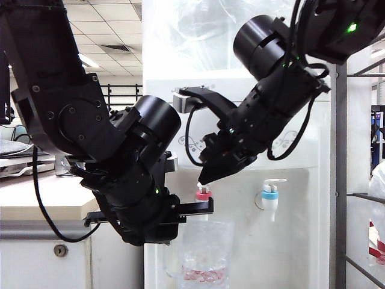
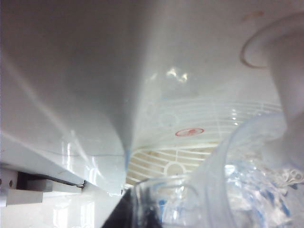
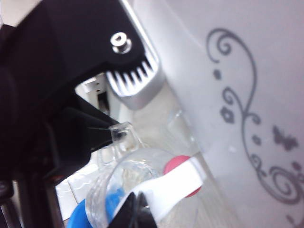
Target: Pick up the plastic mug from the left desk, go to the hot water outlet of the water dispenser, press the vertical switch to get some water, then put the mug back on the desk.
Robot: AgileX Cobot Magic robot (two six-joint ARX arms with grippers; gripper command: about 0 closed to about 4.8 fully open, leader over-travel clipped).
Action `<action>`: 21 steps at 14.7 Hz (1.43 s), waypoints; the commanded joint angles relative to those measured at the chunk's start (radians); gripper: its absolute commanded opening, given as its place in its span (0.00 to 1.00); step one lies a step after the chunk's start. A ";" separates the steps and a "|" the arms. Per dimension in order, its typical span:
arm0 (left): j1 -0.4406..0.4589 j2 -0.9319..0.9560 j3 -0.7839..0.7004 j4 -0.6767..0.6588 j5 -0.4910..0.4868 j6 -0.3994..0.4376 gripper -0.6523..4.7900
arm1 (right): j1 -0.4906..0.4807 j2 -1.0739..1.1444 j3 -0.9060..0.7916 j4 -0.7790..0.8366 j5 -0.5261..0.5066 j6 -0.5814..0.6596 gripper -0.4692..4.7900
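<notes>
On the left, your left gripper [image 1: 180, 211] is clamped on the handle of the mug [image 1: 206, 253], holding it upright, mouth up, right under the hot tap [image 1: 203, 194]. Your right gripper [image 1: 207, 174], jaws closed on nothing, sits at the switch [image 3: 173, 185]. You're at the pressing step, I judge: next, push the lever and keep the mug steady.

Plastic mug [image 1: 204, 256] base cut off; left gripper [image 1: 195, 208] jaws hidden
</notes>
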 commanded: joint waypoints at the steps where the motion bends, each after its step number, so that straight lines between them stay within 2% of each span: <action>1: 0.015 -0.028 0.040 0.191 -0.051 0.003 0.11 | 0.001 0.008 -0.001 -0.028 0.001 -0.004 0.08; 5: 0.015 -0.028 0.040 0.192 -0.046 0.003 0.11 | 0.000 0.013 -0.001 -0.093 0.006 -0.006 0.08; 21: 0.015 -0.028 0.040 0.192 -0.046 0.003 0.11 | 0.000 0.014 -0.001 -0.061 0.005 -0.006 0.08</action>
